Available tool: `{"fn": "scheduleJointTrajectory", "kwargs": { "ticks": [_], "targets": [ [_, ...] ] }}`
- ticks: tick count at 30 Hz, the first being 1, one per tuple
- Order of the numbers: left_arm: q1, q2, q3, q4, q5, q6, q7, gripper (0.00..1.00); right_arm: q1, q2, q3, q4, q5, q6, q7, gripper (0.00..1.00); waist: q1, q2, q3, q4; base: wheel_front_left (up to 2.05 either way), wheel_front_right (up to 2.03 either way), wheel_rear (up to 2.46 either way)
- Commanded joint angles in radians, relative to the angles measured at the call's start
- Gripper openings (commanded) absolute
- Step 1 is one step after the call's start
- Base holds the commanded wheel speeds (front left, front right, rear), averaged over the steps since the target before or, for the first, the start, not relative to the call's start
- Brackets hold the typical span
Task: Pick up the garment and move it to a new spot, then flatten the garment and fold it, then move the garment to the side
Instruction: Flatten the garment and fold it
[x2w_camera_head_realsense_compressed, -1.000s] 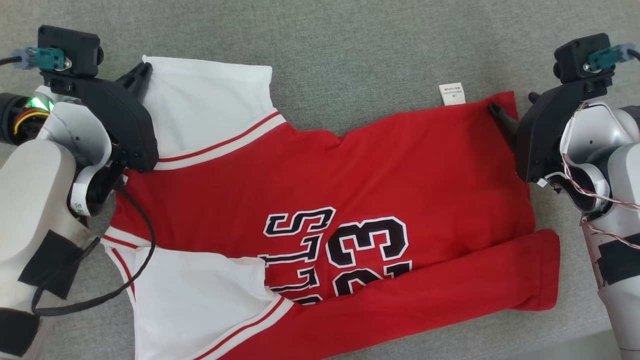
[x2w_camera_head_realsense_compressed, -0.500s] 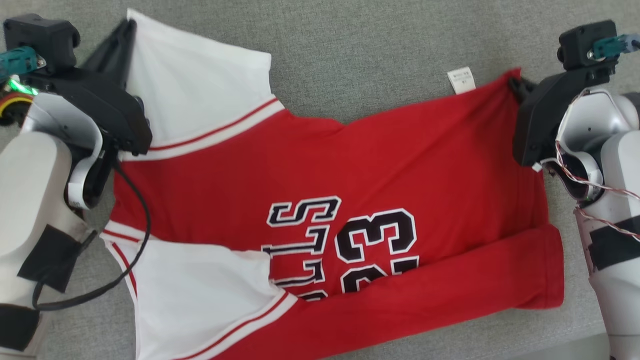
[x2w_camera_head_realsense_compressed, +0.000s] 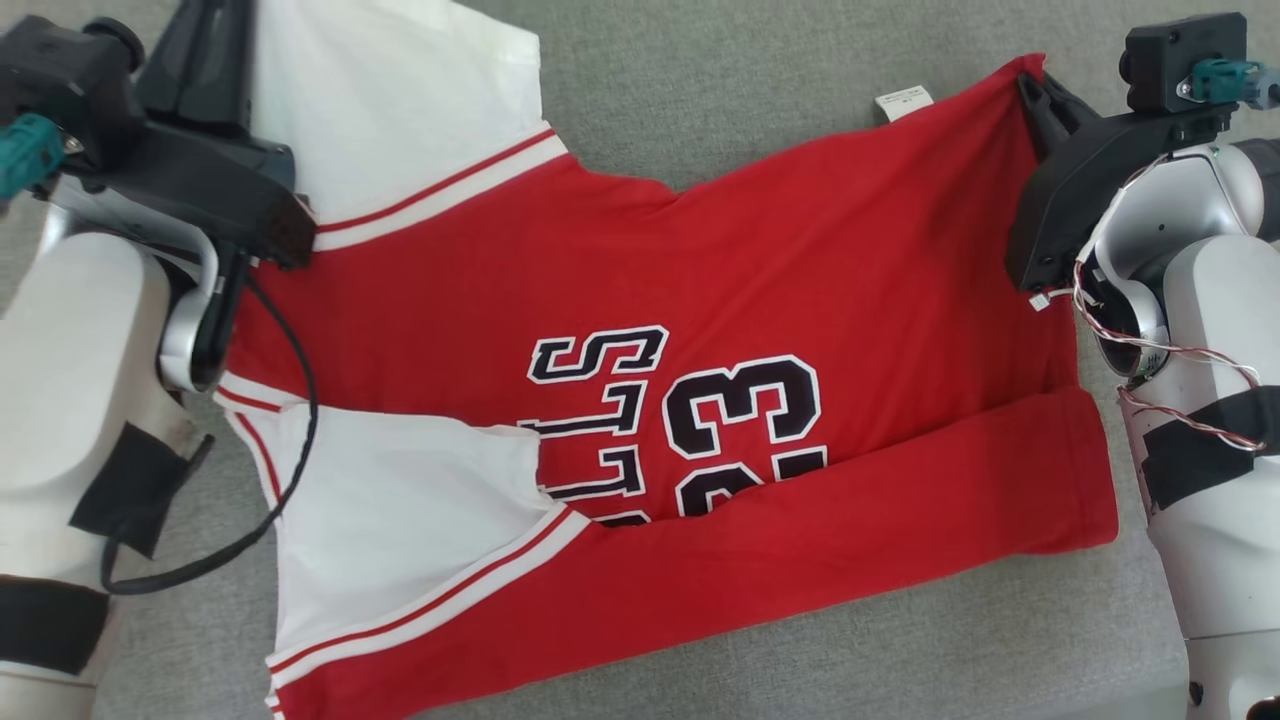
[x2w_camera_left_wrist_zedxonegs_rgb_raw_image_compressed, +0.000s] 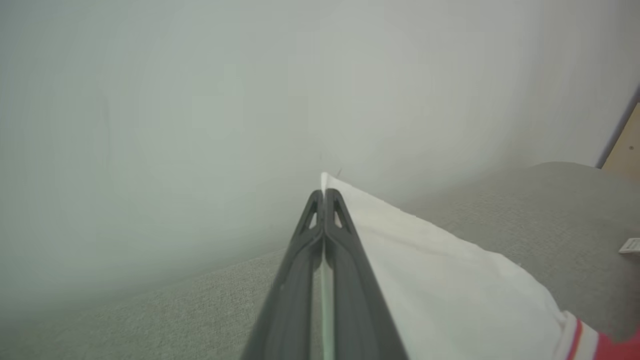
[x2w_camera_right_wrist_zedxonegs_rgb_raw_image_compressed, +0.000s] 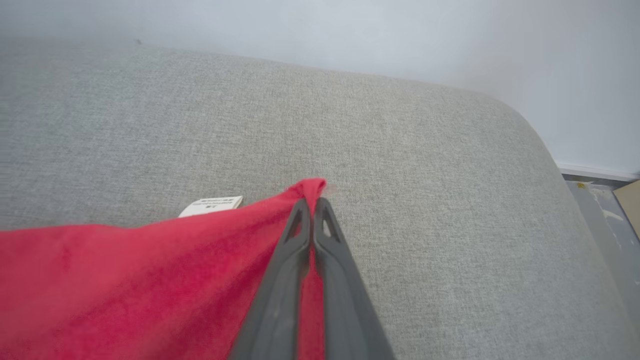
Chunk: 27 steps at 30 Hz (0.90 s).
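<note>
The garment (x2w_camera_head_realsense_compressed: 640, 290) is a red jersey with white sleeves, black-and-white "23" lettering and a white care tag (x2w_camera_head_realsense_compressed: 903, 100). It lies spread on the grey cushion, its far edge raised. My left gripper (x2w_camera_head_realsense_compressed: 215, 30) is shut on the white sleeve's far corner (x2w_camera_left_wrist_zedxonegs_rgb_raw_image_compressed: 330, 182) at upper left. At upper right my right gripper (x2w_camera_head_realsense_compressed: 1030, 85) is shut on the red far corner (x2w_camera_right_wrist_zedxonegs_rgb_raw_image_compressed: 312, 187). In each wrist view the cloth is pinched between the two dark fingertips. A red part of the body lies folded across the near edge.
A grey fabric cushion (x2w_camera_head_realsense_compressed: 760, 90) carries everything; its rounded right end (x2w_camera_right_wrist_zedxonegs_rgb_raw_image_compressed: 525, 150) drops to the floor. A pale wall (x2w_camera_left_wrist_zedxonegs_rgb_raw_image_compressed: 200, 100) rises close behind the far edge. A black cable (x2w_camera_head_realsense_compressed: 290, 440) hangs from my left wrist over the garment's left side.
My right gripper closed on the red corner. Both grippers then rose and moved away from me, lifting the garment's far edge; the white tag went with it.
</note>
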<state>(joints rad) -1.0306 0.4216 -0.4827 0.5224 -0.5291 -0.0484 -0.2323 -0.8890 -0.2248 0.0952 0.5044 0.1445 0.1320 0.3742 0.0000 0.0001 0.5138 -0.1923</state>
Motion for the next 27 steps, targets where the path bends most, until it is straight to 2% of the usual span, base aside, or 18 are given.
{"fn": "scheduleJointTrajectory", "kwargs": {
  "ticks": [1,11,16,21,27],
  "targets": [
    [0.004,-0.006,0.001,0.005,0.001,-0.005,-0.009,0.0,-0.011,-0.002,0.002,0.008,-0.007,-0.002,-0.018,0.0,0.0,-0.0001,-0.012,0.01,0.0,0.0,0.0],
    [0.156,-0.017,-0.025,-0.047,-0.056,-0.064,-0.031,0.0,0.061,-0.072,0.056,0.035,0.038,-0.002,-0.088,0.0,0.0,-0.0001,-0.112,0.067,0.0,0.0,0.0],
    [0.305,-0.016,0.009,-0.149,-0.079,-0.063,-0.034,0.0,0.154,-0.116,0.077,0.004,0.066,-0.002,-0.112,0.0,0.0,-0.0001,-0.175,0.097,0.0,0.0,0.0],
    [0.501,-0.048,0.045,-0.287,-0.066,-0.055,-0.033,0.0,0.282,-0.187,0.106,-0.046,0.06,-0.002,-0.146,0.0,0.0,-0.0001,-0.24,0.145,0.0,0.0,0.0],
    [0.655,-0.091,0.053,-0.358,-0.04,-0.055,-0.033,0.0,0.398,-0.213,0.099,-0.055,0.078,-0.002,-0.145,0.0,0.0,-0.0001,-0.296,0.172,0.0,0.0,0.0]
  ]
}}
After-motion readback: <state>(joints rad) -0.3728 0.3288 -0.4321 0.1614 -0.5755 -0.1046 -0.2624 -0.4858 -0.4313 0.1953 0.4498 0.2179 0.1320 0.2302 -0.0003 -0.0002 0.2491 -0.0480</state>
